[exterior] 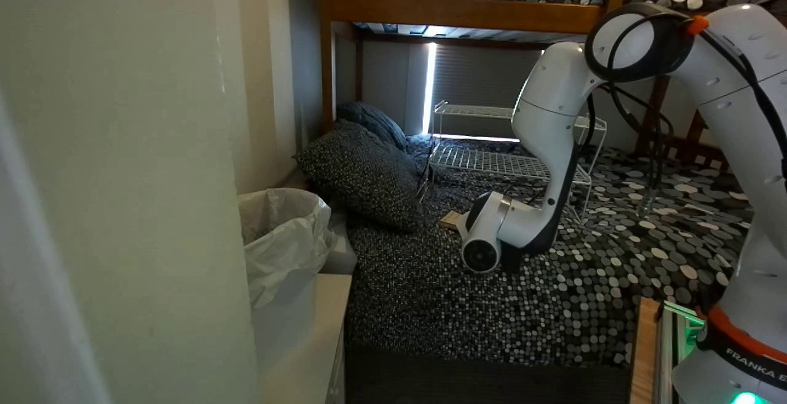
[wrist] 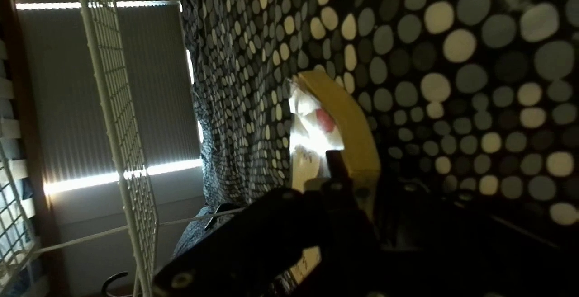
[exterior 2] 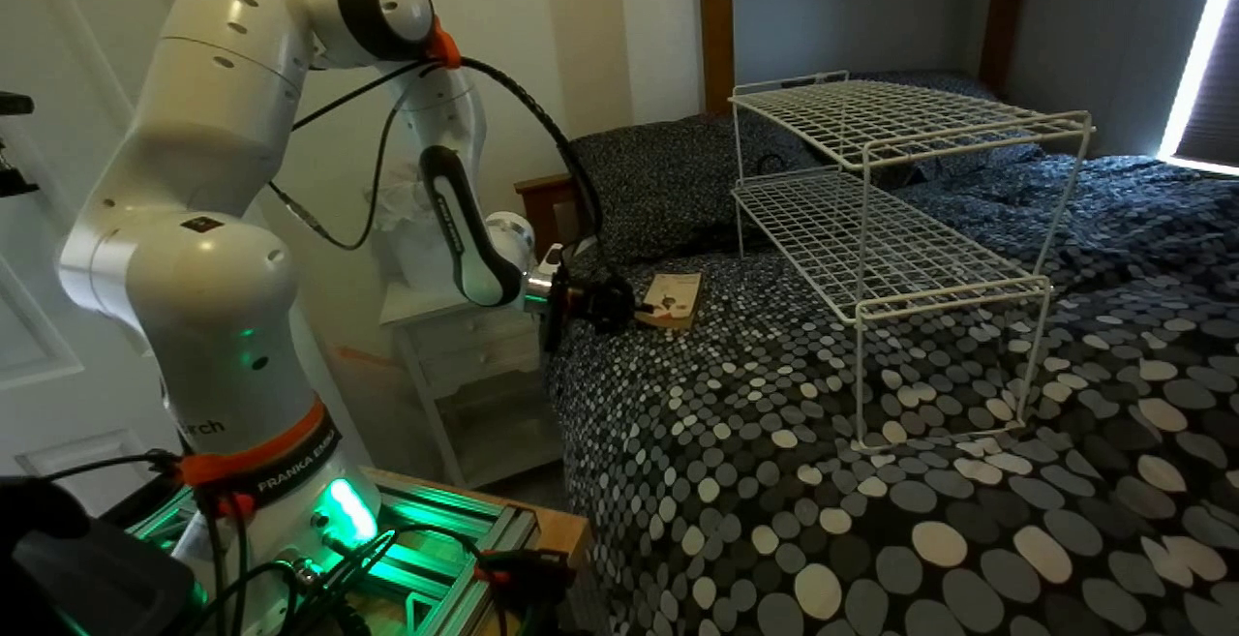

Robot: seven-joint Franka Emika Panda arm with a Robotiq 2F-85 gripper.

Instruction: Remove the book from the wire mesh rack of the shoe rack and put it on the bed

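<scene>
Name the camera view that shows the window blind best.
The wrist view: the window blind is largest there, though partly behind the shoe rack. In an exterior view the arm hides part; in an exterior view the picture edge cuts most off.

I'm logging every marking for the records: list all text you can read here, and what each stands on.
"FRANKA E", in both exterior views: black band at the foot of the robot arm; the rest is cut off or unclear.
"rch", in an exterior view: white housing above that band; its start is unclear.
Too blurred to read: print on the book.
Too small to read: marks on the diamond label and the dark strip.
</scene>
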